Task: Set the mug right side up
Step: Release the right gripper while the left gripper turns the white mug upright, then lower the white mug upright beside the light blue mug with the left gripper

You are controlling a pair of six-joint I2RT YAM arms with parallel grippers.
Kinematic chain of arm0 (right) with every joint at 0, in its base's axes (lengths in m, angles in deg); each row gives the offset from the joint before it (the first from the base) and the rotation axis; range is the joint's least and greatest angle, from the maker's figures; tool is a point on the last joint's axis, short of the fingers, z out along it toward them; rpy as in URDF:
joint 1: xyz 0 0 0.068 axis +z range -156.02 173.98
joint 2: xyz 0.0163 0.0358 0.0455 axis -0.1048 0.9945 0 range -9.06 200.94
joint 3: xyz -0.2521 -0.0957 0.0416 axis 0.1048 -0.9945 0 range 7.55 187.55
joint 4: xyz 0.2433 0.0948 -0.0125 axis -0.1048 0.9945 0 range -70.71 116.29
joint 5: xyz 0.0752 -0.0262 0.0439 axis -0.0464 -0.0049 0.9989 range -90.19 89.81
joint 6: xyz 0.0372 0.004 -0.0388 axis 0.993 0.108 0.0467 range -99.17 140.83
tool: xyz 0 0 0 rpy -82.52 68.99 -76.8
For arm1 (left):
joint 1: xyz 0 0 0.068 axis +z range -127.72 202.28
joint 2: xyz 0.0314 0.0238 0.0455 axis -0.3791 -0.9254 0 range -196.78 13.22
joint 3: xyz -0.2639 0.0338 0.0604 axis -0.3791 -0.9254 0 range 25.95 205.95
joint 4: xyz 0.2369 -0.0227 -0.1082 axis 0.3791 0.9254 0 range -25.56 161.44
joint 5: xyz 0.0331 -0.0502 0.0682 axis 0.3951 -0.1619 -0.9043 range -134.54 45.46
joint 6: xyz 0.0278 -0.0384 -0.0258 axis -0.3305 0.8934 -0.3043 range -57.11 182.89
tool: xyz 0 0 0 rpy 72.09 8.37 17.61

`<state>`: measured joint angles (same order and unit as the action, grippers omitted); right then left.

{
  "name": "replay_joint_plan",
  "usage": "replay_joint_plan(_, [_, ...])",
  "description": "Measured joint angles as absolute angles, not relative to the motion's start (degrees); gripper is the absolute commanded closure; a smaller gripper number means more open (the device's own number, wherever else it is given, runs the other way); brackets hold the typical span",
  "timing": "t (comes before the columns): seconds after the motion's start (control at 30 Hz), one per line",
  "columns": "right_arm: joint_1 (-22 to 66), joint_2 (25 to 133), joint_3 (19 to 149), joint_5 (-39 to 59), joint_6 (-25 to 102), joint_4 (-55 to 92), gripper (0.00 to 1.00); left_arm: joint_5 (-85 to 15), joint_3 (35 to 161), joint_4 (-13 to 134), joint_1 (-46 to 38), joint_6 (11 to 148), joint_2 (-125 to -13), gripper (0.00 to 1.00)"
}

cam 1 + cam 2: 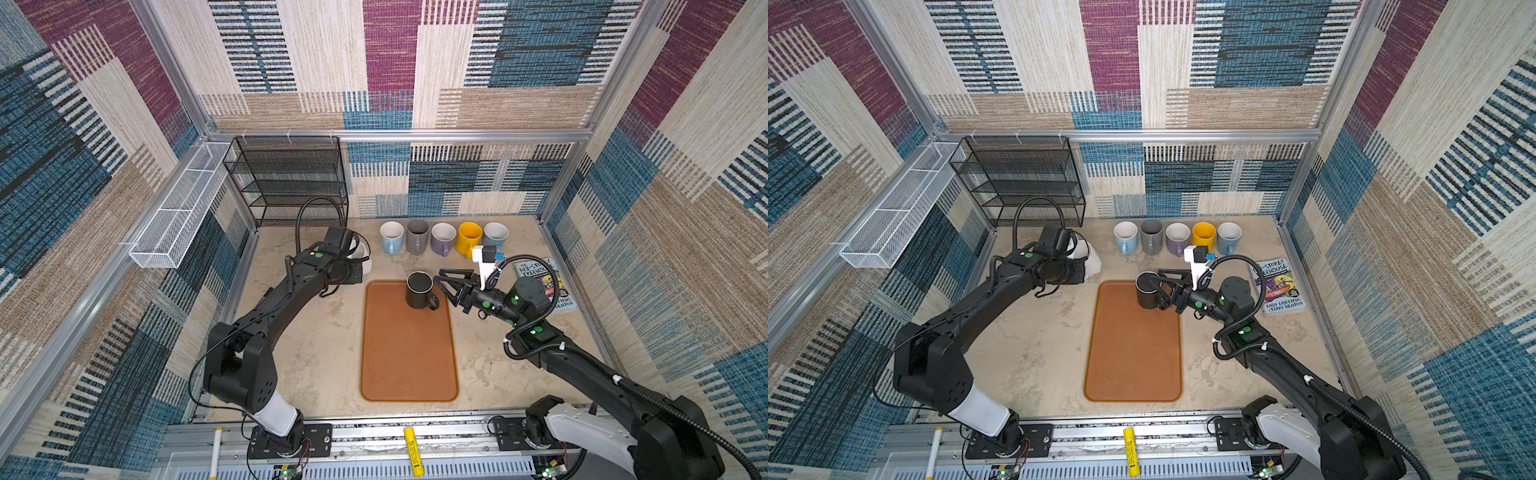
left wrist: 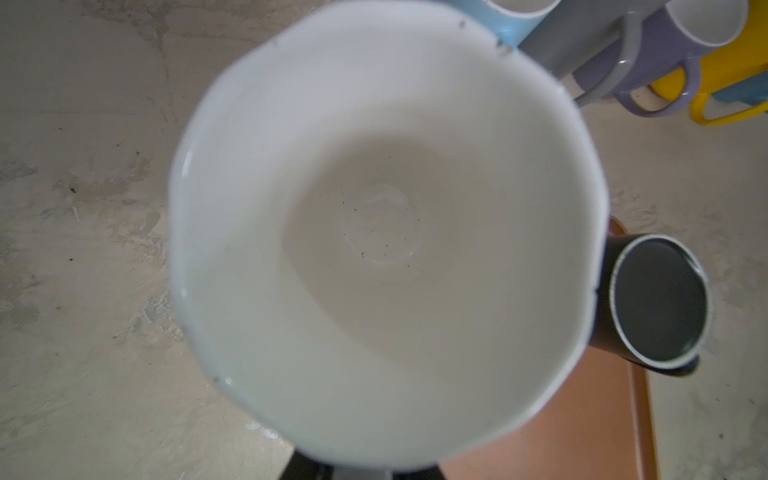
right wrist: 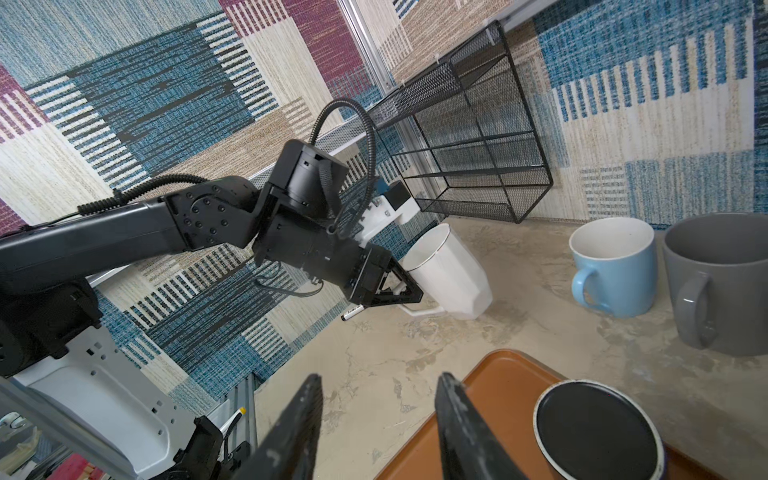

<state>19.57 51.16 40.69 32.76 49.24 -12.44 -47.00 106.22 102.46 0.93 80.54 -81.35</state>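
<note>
A rectangular orange-brown plastic tray [image 1: 409, 365] lies in the middle of a beige marbled bench [image 1: 324, 357]. At the tray's far right corner stands a black ceramic mug [image 1: 419, 293] with a white rim, upside down: its flat base faces up and its handle points toward the tray's right edge.

The right gripper [image 1: 439, 277] hovers well above the height of that mug, on the handle side. In the right wrist view its two dark fingers [image 3: 301, 424] stand moderately apart with nothing between them, and the black ceramic mug sits outside them.

Near the bench's far left corner, the left gripper [image 3: 401, 291] is clamped tight on the handle of a white faceted mug [image 3: 449, 270]. This mug is tilted, its mouth turned up toward the arm, and the left wrist view looks straight into its pale interior. We cannot tell whether its base touches the bench.

Along the far edge five mugs stand upright in a row: light blue [image 1: 391, 236], grey [image 1: 417, 237], lilac [image 1: 442, 239], yellow [image 1: 469, 237] and blue-grey [image 1: 495, 235]. A paperback book [image 1: 536, 268] lies near the right edge. A black wire-mesh rack [image 1: 291, 178] fills the far left corner.
</note>
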Motion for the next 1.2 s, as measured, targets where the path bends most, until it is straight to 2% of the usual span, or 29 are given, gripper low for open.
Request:
replay_joint_plan(0.63, [19.5, 48.0, 40.1, 31.5, 49.2, -9.4, 0.53, -55.3, 128.8, 110.0, 0.7, 80.6, -104.0, 1.00])
replay_joint_plan(1.2, [19.5, 42.4, 38.1, 30.5, 49.0, -6.1, 0.53, -56.2, 143.8, 113.4, 0.4, 80.6, -114.6, 1.00])
